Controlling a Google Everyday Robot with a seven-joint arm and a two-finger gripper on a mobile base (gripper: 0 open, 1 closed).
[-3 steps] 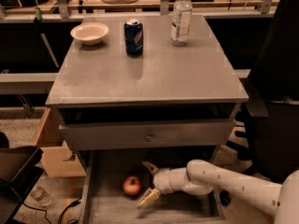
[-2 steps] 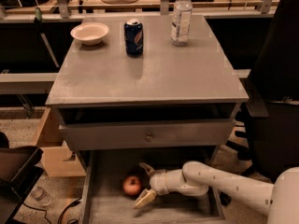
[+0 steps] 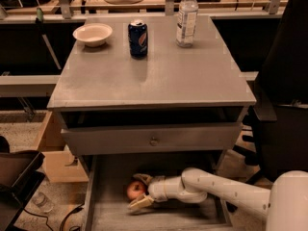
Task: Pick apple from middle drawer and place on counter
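The apple (image 3: 135,190), small and red with yellowish patches, lies on the wood floor of the pulled-out middle drawer (image 3: 103,215), left of centre. My gripper (image 3: 141,191) reaches in from the right on the white arm, low in the drawer. It is open, with one fingertip (image 3: 142,178) just behind the apple and the other (image 3: 138,204) just in front of it, so the apple sits between them. The grey counter (image 3: 159,76) is the cabinet top above.
On the counter stand a white bowl (image 3: 93,33) at back left, a blue soda can (image 3: 138,32) and a clear water bottle (image 3: 186,17). A shut drawer front with a round knob (image 3: 153,141) overhangs the open drawer. A cardboard box (image 3: 55,158) stands left, a dark chair (image 3: 284,95) right.
My gripper has moved left across the drawer and closed in on the apple, which now sits between the fingers. The apple has not moved.
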